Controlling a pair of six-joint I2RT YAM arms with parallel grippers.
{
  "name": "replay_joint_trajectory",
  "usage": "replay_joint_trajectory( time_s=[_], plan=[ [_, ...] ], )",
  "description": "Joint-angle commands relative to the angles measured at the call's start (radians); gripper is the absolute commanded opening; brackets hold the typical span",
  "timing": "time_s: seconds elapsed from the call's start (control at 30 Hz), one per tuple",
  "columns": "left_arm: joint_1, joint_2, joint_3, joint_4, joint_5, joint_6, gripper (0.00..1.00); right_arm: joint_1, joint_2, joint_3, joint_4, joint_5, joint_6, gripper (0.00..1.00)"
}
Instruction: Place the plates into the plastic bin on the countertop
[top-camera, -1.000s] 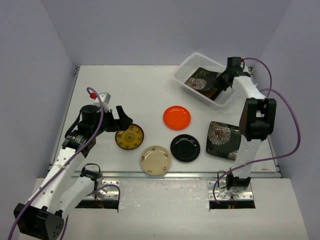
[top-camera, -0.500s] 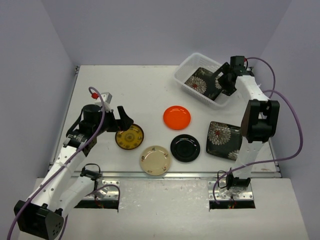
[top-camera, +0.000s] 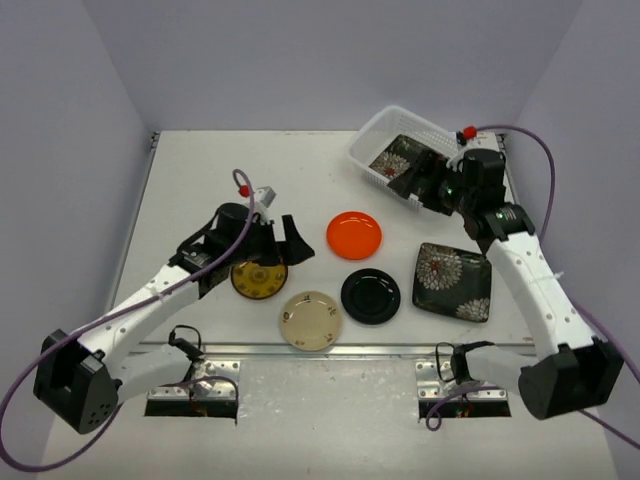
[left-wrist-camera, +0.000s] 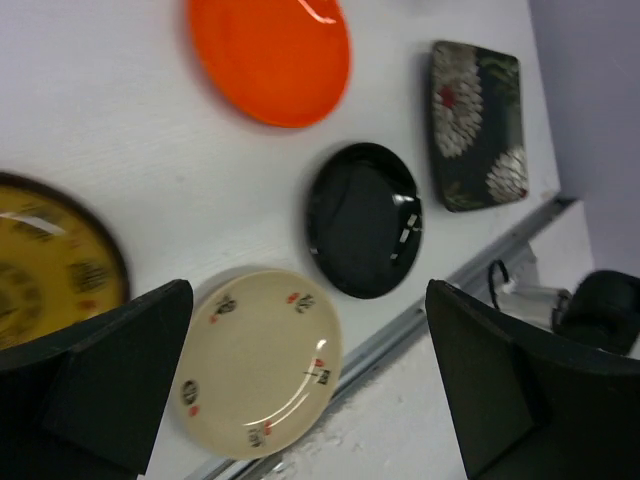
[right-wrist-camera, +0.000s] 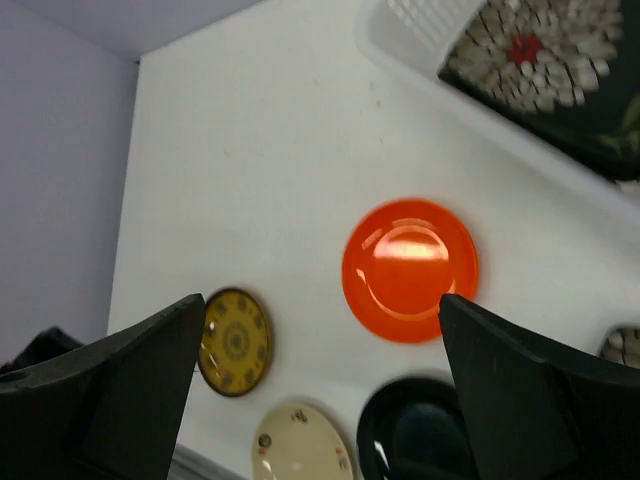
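The plastic bin (top-camera: 367, 133) stands at the back right of the countertop (top-camera: 250, 170), with a black floral square plate (top-camera: 398, 160) lying in it. On the countertop lie an orange plate (top-camera: 354, 234), a black round plate (top-camera: 370, 296), a cream plate (top-camera: 311, 320), a brown-yellow patterned plate (top-camera: 259, 278) and a second black floral plate (top-camera: 452, 279). My right gripper (top-camera: 420, 183) hovers open and empty at the bin's near edge. My left gripper (top-camera: 282, 246) is open and empty, above the brown-yellow plate's far edge. The left wrist view shows the cream plate (left-wrist-camera: 262, 360) between its fingers.
A metal rail (top-camera: 380, 349) runs along the countertop's front edge, just beyond the cream plate. Grey walls close in the back and both sides. The right arm's purple cable (top-camera: 575, 190) loops over the right edge.
The right gripper opened, leaving the floral plate in the bin, and drew back toward the near left. The left arm swung right, over the brown-yellow plate.
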Motion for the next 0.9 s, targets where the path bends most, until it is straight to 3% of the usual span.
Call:
replay_joint_trajectory(
  time_s=[0.0, 0.1, 0.2, 0.23, 0.33, 0.5, 0.63, 0.73, 0.87],
  plan=[
    [-0.224, 0.235, 0.133, 0.254, -0.022, -0.145, 1.0, -0.035, -0.241, -0.275, 0.026, -0.029, 0.016, 0.99],
    [-0.335, 0.422, 0.243, 0.363, -0.024, -0.195, 1.0, -0.036, -0.486, -0.368, -0.051, 0.014, 0.006, 0.99],
    [-0.408, 0.656, 0.412, 0.439, 0.006, -0.235, 1.0, -0.036, -0.618, -0.34, -0.182, 0.172, -0.002, 0.99],
    [-0.408, 0.659, 0.458, 0.438, 0.011, -0.235, 1.0, -0.036, -0.648, -0.33, -0.207, 0.173, -0.008, 0.99],
    [-0.45, 0.913, 0.631, 0.43, 0.018, -0.252, 1.0, -0.036, -0.74, -0.285, -0.3, 0.265, -0.009, 0.99],
    [-0.474, 1.147, 0.839, 0.413, 0.043, -0.282, 0.97, -0.036, -0.78, -0.217, -0.392, 0.282, -0.041, 0.99],
    [-0.489, 1.324, 1.041, 0.288, 0.017, -0.266, 0.91, -0.036, -0.805, -0.198, -0.412, 0.26, -0.063, 0.99],
    [-0.5, 1.373, 1.074, 0.217, -0.056, -0.255, 0.88, -0.036, -0.827, -0.191, -0.418, 0.243, -0.079, 0.99],
    [-0.503, 1.435, 1.128, 0.194, -0.043, -0.253, 0.78, -0.036, -0.847, -0.189, -0.426, 0.235, -0.092, 0.99]
  ],
)
